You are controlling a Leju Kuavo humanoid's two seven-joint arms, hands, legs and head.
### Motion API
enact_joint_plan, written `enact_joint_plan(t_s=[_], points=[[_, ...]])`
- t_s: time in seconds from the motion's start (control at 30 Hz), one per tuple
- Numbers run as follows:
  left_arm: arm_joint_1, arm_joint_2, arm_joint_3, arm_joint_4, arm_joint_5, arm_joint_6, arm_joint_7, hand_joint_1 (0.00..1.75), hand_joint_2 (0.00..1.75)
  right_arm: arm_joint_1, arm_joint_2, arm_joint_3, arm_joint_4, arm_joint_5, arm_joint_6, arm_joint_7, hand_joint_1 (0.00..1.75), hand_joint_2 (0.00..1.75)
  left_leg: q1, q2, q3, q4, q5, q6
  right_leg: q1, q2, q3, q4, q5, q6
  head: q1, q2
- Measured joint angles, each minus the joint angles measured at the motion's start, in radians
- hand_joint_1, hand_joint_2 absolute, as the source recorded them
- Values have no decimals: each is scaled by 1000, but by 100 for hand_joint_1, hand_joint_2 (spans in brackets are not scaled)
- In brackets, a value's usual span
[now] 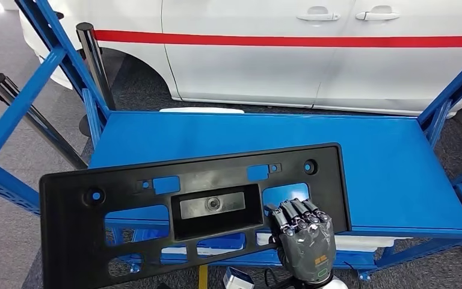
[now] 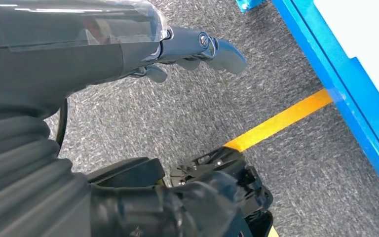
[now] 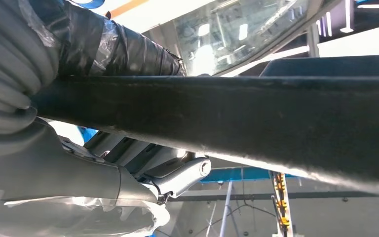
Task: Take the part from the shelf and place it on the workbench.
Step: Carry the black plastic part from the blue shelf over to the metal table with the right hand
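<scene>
The part (image 1: pixel 66 205) is a long black plastic panel with a recessed box in its middle and several cut-outs. It hangs tilted over the front edge of the blue shelf (image 1: pixel 277 132). My right hand (image 1: pixel 304 232) grips it near its lower right corner, fingers curled over the panel's face. In the right wrist view the part's edge (image 3: pixel 251 113) runs across as a dark bar, held between the right hand's (image 3: pixel 79 182) thumb and fingers. My left hand (image 2: pixel 197 47) hangs over the grey carpet, fingers extended and holding nothing.
A white car (image 1: pixel 313 54) stands behind a red barrier belt, right behind the shelf. Blue uprights (image 1: pixel 66 66) and black posts (image 1: pixel 93 60) rise at the left, another blue upright (image 1: pixel 451 90) at the right. A yellow floor line (image 2: pixel 281 121) runs up to the blue shelf base (image 2: pixel 345 94).
</scene>
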Motion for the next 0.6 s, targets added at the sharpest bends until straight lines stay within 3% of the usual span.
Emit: enact_joint_plan(t_s=[0.03,0.17,0.23,0.3,0.33,0.37,0.4,0.5,0.53,0.6], points=[[0,0,0,0,1,-2,-1,0,175,-1,2,5,0,0,0,4,175,175,-1,0,-2,3,-2,-6,2,1,11,-26,4,-4,0,0],[1,1,1,0,11,17,8,0,175,-2,7,18,2,-15,0,15,175,175,3,0,-9,20,-16,-28,4,1,12,-37,7,-29,-1,0],[2,1,2,0,15,46,25,0,175,-4,10,19,5,-25,0,18,175,175,5,0,-43,98,-67,-36,3,-1,14,-41,10,-40,-1,0],[3,1,2,0,19,73,39,0,175,-4,11,19,11,-39,0,20,175,175,5,0,-101,226,-128,-40,6,-3,12,-40,10,-45,-1,0],[4,1,2,0,21,84,43,0,175,-3,11,19,14,-47,0,18,175,175,5,0,-120,269,-139,-40,8,-3,12,-40,9,-46,-1,0],[6,1,2,0,22,94,47,0,175,-2,12,19,18,-54,0,16,175,175,5,0,-124,280,-132,-39,10,-3,12,-39,9,-46,-2,0],[6,1,2,0,22,102,51,0,175,-2,13,19,22,-61,0,12,175,175,5,0,-110,249,-106,-35,12,-2,13,-39,9,-46,-2,0],[6,1,1,1,22,119,58,0,175,-1,21,18,30,-80,0,4,175,175,-1,0,-20,60,-17,-16,16,1,15,-38,9,-44,-1,0],[6,2,1,1,23,122,60,0,175,-1,24,18,33,-86,0,2,175,175,-4,0,-5,24,-7,-11,17,1,13,-37,10,-41,-1,0],[6,2,1,2,24,126,62,0,175,-1,28,17,41,-96,0,-1,175,175,-8,-1,-1,6,-6,-6,17,1,10,-38,13,-32,-1,0]])
